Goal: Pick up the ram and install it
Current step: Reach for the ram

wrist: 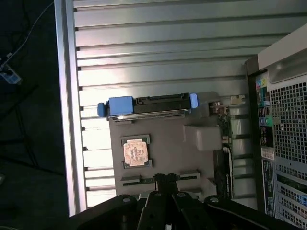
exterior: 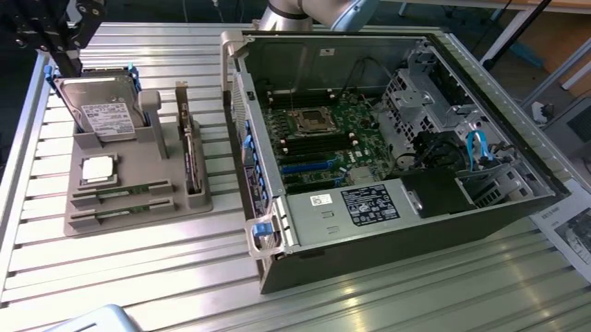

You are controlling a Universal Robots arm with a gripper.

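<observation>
The jaws are pressed together and hold nothing. In the exterior view they hang above the upright hard drive [exterior: 109, 111], at the far end of the grey holder tray [exterior: 171, 204] that stands on the slatted metal desk [exterior: 138, 277].

The ram [exterior: 122, 189] stands on its long edge in a groove at the near end of this tray, and a second ram stick [exterior: 120, 209] stands in the groove just beside it. Both are well apart from the jaws. In the wrist view the dark fingers [wrist: 156, 206] point toward the groove where the ram [wrist: 135, 180] stands, short of the processor chip [wrist: 135, 152].

Several things could go wrong from here, in my judgement:
- With the jaws shut, a descent would press on the top edge of the thin stick instead of going around it, and the board could crack.
- The two sticks are close neighbours, so a small sideways error may touch the wrong one or pull both.
- A grip away from the middle may tilt the stick in its groove and jam it.
- The hard drive and the upright circuit card [exterior: 189, 149] stand higher than the ram, so a low path could hit them.
- At the open computer case [exterior: 397, 228], a stick held crooked may not meet its slot on the motherboard [exterior: 323, 138], and pushing then could bend it.
</observation>
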